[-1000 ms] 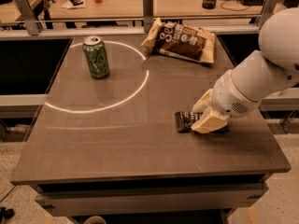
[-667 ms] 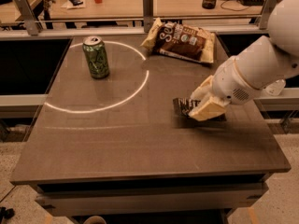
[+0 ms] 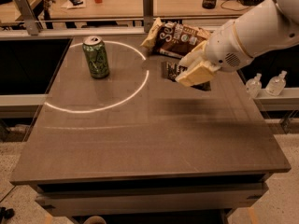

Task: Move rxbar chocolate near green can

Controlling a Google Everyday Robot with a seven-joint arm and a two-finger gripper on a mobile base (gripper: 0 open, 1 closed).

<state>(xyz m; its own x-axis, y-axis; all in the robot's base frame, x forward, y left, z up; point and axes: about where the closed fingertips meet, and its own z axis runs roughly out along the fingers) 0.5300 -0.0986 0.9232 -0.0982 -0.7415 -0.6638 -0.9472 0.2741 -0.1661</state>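
Carrying the flat, thin, dark brown-black rxbar chocolate [image 3: 171,71] with white lettering, the cream-coloured two-finger gripper [image 3: 190,73] hangs over the grey-brown tabletop [image 3: 140,139], at about 2 o'clock from its middle. The jaws are clamped around the bar's middle, and the bar looks lifted off the surface, going by the shadow under it. The upright green can [image 3: 96,57] with dark markings and a silver top stands well apart, out at 9 o'clock from the bar.

Main worries imo: the hold is around the middle of a slick, thin wrapper, so a quick swing toward 9 o'clock could let it pivot or slide out. The crinkled brown and cream snack bag [image 3: 175,38] sits just at 12 o'clock of the gripper, so drifting that way could snag it. And the can looks tall and light. Come in too low or too far and the bar knocks it over, so I'd stop short, just beside it.
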